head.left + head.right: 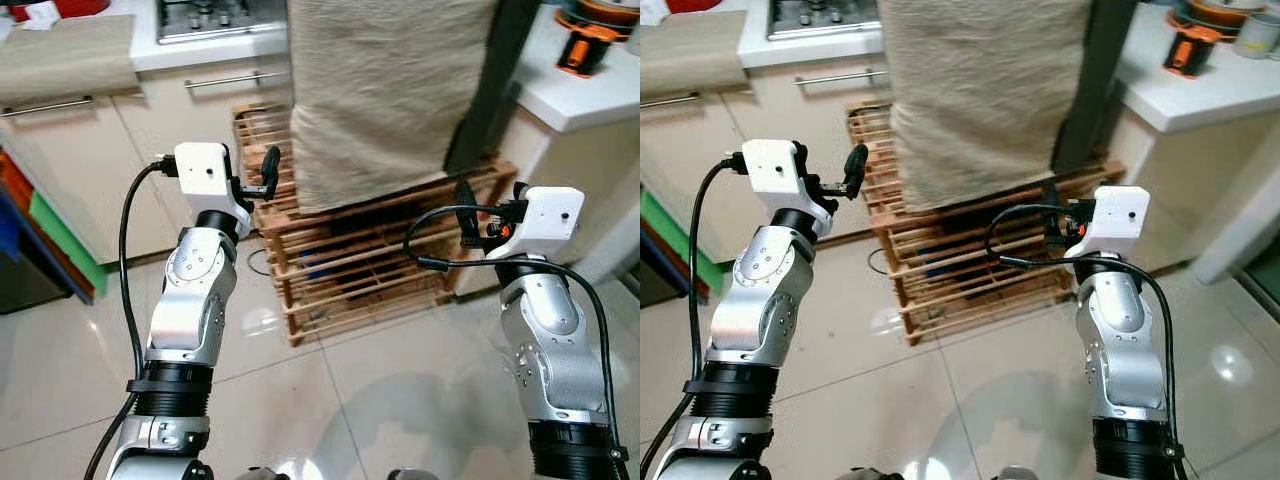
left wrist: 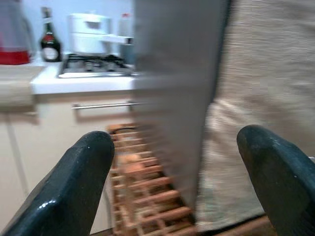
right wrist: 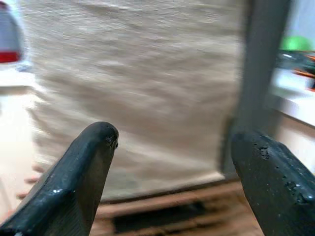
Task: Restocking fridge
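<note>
Left wrist view: left gripper (image 2: 177,172) spread wide, empty; ahead stand the grey fridge (image 2: 177,73) and a bottle (image 2: 50,42), label unreadable. Right gripper (image 3: 174,172) gapes empty before beige cloth (image 3: 133,83).

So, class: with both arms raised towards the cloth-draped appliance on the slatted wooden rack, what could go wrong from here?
1. The beige cloth could snag on the open left gripper or right gripper.
2. The wooden rack juts out over the floor; the robot might trip on it.
</note>
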Available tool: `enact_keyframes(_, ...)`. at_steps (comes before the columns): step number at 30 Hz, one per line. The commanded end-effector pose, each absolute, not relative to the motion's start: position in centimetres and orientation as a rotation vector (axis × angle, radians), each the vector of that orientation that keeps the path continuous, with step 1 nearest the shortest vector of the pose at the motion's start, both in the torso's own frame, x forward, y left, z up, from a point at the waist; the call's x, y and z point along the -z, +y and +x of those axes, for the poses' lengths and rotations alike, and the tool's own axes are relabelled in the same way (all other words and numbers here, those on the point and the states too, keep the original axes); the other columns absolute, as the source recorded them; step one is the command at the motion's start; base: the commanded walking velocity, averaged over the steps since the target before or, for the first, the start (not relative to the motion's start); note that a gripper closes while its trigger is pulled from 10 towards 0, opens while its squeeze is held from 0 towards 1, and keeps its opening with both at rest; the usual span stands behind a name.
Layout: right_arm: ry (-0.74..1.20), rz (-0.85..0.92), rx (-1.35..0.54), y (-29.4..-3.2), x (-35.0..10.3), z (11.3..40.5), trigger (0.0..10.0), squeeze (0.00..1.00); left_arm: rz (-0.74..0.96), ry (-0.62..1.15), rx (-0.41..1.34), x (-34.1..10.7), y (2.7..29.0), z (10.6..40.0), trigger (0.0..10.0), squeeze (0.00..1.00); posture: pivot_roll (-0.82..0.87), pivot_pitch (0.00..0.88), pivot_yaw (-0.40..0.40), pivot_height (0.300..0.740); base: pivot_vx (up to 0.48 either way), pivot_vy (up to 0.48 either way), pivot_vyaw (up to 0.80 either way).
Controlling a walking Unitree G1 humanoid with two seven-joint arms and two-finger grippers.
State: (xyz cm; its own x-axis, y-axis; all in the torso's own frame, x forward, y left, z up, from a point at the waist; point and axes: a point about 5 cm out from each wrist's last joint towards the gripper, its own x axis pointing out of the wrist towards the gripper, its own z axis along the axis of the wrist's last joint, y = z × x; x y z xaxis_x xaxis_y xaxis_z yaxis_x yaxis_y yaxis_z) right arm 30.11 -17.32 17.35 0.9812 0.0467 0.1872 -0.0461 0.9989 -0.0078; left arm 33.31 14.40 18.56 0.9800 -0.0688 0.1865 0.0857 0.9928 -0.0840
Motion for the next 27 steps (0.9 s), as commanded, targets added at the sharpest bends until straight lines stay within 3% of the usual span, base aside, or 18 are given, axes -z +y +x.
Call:
enact_keyframes(1, -0.184, -0.007, -0.031, -17.8, -17.1, 30.1, 10.0, 0.0, -0.093, -0.192, 0.075, -18.7, 14.3, 33.4, 10.0, 0.0, -0.16, 0.002, 0.044, 0.74, 0.0, 0.461, 0.0)
enact_keyframes(12, -0.169, 0.002, -0.08, -16.6, -16.6, 30.5, 10.0, 0.0, -0.095, -0.196, 0.073, -18.4, 14.3, 33.3, 10.0, 0.0, -0.14, 0.0, 0.039, 0.74, 0.0, 0.459, 0.0)
enact_keyframes(20, -0.148, -0.011, -0.057, -16.8, -16.3, 30.7, 10.0, 0.0, -0.057, -0.178, 0.158, -17.4, 13.6, 32.9, 10.0, 0.0, -0.14, 0.001, 0.039, 0.74, 0.0, 0.0, -0.2)
enact_keyframes(27, -0.1, -0.04, 0.054, -18.9, -13.9, 29.5, 10.0, 0.0, -0.138, -0.018, 0.091, -13.0, 16.5, 32.1, 10.0, 0.0, -0.14, 0.019, 0.038, 0.74, 0.0, 0.0, -0.55)
